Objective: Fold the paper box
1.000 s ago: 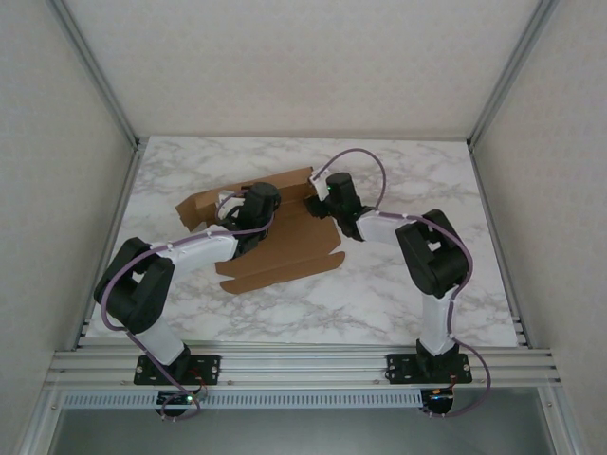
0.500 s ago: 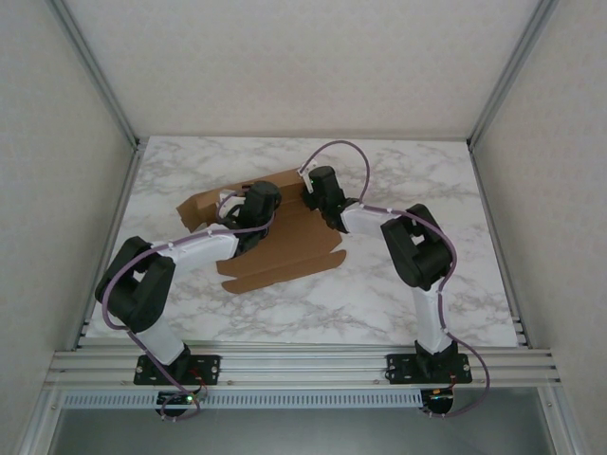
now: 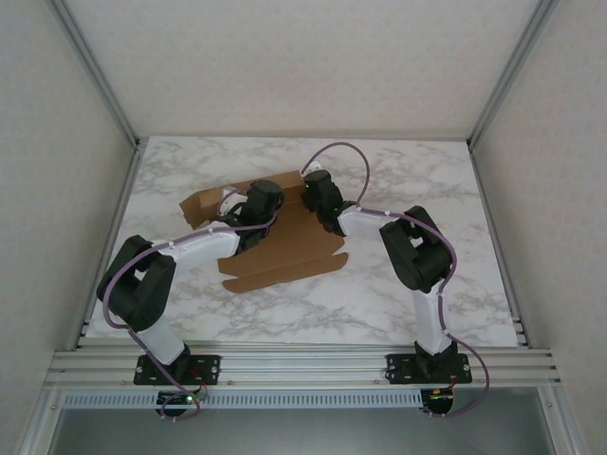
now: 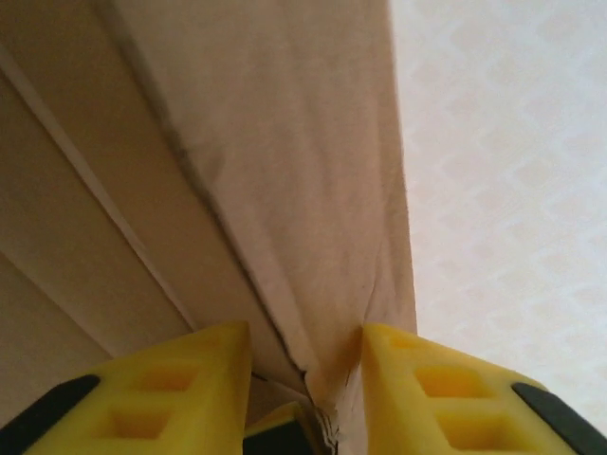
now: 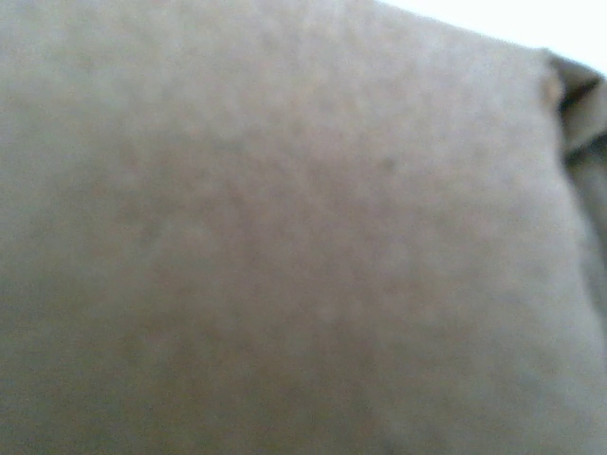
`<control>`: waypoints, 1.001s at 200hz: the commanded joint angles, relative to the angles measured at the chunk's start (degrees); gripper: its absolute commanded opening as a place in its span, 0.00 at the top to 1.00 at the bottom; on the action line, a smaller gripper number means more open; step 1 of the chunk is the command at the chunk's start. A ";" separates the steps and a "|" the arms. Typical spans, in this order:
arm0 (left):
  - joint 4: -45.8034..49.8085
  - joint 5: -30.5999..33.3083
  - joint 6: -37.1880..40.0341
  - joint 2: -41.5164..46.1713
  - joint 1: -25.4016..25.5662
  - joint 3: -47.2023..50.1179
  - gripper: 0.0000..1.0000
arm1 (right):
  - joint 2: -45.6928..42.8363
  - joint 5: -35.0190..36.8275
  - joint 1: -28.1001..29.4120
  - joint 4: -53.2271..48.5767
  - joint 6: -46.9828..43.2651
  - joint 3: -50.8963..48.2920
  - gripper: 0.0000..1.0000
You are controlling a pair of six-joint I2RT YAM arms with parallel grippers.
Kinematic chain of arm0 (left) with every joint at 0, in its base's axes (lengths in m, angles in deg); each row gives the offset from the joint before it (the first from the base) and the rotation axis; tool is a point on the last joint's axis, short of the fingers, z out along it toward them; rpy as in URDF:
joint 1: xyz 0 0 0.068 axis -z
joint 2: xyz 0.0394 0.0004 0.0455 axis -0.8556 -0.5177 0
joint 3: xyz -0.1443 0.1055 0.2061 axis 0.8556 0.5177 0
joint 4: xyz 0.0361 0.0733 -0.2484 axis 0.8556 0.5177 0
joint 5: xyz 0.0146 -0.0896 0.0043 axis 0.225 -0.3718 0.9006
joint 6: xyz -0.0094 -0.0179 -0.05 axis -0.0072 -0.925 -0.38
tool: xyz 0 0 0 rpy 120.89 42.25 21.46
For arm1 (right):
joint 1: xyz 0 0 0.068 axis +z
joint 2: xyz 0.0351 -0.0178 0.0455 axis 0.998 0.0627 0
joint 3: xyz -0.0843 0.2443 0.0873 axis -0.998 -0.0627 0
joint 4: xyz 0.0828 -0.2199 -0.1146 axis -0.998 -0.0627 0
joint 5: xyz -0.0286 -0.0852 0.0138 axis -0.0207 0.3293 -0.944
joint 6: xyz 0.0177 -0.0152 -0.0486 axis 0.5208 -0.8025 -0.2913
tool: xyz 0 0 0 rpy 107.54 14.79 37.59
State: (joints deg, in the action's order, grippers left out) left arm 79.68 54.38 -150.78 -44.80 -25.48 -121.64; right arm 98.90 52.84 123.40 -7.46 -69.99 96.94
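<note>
Paper box (image 3: 285, 258) on marble table (image 3: 436, 180) — left end effector (image 4: 305, 353) spread, right end effector (image 3: 310, 192) unclear.

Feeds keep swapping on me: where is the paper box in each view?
Top external: paper box just left of centre.
Left wrist: upper left, a crease running down between the fingers of the left gripper.
Right wrist: close up, blurred, its corner at upper right.
Shared landmark: pale patterned wall.

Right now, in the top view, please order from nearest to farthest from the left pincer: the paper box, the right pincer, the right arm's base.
1. paper box: between the left pincer's fingers.
2. right pincer: just to its right, over the box.
3. right arm's base: near edge, far right.
</note>
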 commanded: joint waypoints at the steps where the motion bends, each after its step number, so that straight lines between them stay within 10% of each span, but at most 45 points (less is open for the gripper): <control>1: 5.89 -1.27 9.36 1.89 0.01 -0.08 0.59 | -4.05 1.03 -2.76 -3.72 1.39 -3.66 0.77; 47: 4.64 -10.75 23.87 5.34 -0.05 1.03 0.38 | -8.05 1.93 -5.30 -4.06 2.43 -7.86 0.75; 94: 3.90 -28.28 45.16 12.99 0.02 5.51 0.38 | -12.20 3.88 -6.36 -6.20 3.01 -11.42 0.75; 142: 16.08 -30.50 60.88 25.50 -1.20 3.44 0.37 | -13.93 3.09 -6.93 -7.47 4.89 -12.27 0.74; 200: 26.30 -41.68 66.54 9.70 -15.93 -14.36 0.38 | -15.20 0.10 -6.87 -6.59 5.50 -14.19 0.75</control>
State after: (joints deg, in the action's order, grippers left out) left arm 98.30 19.12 -89.96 -26.57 -37.08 -130.38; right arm 85.87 53.99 116.91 -13.71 -65.53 83.98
